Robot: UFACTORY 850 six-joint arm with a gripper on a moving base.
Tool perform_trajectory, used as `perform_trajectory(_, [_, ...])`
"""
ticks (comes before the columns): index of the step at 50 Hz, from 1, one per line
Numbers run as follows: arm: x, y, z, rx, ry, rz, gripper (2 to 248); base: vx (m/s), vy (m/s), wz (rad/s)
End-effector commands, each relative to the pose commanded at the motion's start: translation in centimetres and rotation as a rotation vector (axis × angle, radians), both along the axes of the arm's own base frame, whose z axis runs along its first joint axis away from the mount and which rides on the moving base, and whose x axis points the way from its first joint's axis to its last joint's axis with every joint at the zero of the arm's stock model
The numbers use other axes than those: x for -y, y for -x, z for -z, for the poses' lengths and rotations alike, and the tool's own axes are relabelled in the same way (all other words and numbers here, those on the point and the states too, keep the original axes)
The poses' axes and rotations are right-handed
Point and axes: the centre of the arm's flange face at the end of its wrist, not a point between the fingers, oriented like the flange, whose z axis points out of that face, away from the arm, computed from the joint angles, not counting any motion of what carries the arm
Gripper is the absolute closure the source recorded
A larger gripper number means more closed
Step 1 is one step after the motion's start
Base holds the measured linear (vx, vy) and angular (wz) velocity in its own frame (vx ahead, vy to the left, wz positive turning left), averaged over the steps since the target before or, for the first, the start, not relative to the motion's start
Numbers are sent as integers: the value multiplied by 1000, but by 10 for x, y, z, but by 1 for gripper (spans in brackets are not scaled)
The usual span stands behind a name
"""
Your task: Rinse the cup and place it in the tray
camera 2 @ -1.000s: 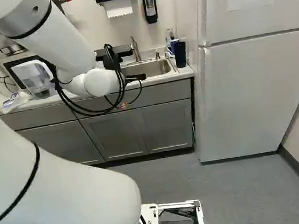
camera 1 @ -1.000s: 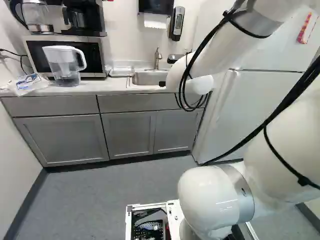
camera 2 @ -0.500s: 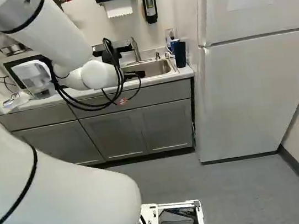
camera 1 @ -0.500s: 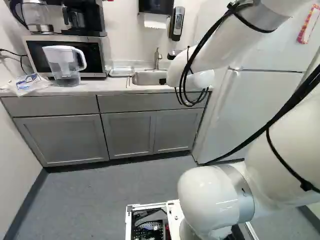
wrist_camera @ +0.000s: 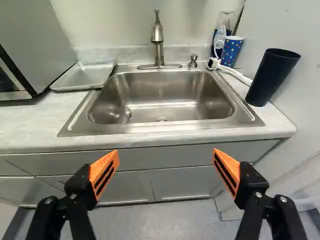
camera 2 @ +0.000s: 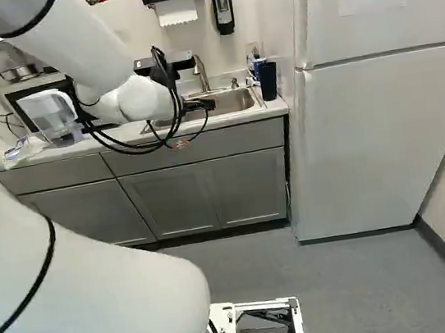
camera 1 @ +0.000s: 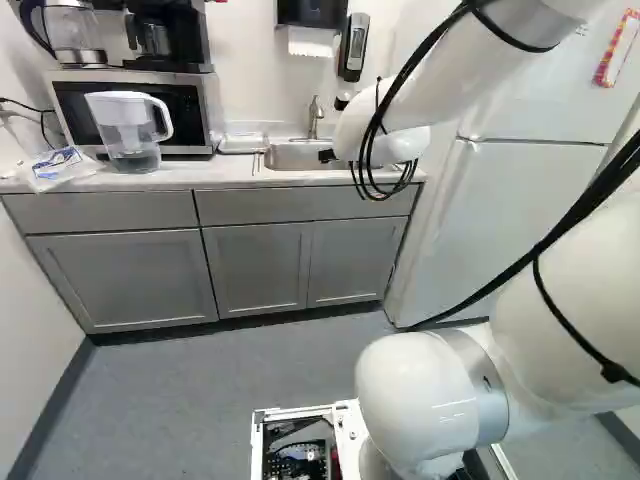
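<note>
Shifting our empty, wide-spread tool [wrist_camera: 165, 153], we are apparently still lining up for the dark cup [wrist_camera: 272, 77] at two o'clock.

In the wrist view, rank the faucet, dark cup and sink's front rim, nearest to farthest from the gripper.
1. Sink's front rim, ahead of the gripper
2. Dark cup, beside the sink
3. Faucet, behind the basin

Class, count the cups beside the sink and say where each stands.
2 for certain: the dotted cup by the back corner of the sink, the dark cup nearer the front. A partly hidden clear vessel may be a third.
</note>
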Motion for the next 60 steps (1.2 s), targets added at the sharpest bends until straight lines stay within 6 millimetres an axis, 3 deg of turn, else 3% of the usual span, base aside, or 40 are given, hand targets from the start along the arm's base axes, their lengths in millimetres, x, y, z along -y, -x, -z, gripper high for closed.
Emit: perform_trajectory(60, [0,-25,-61,41,0,0,3,0,0,0])
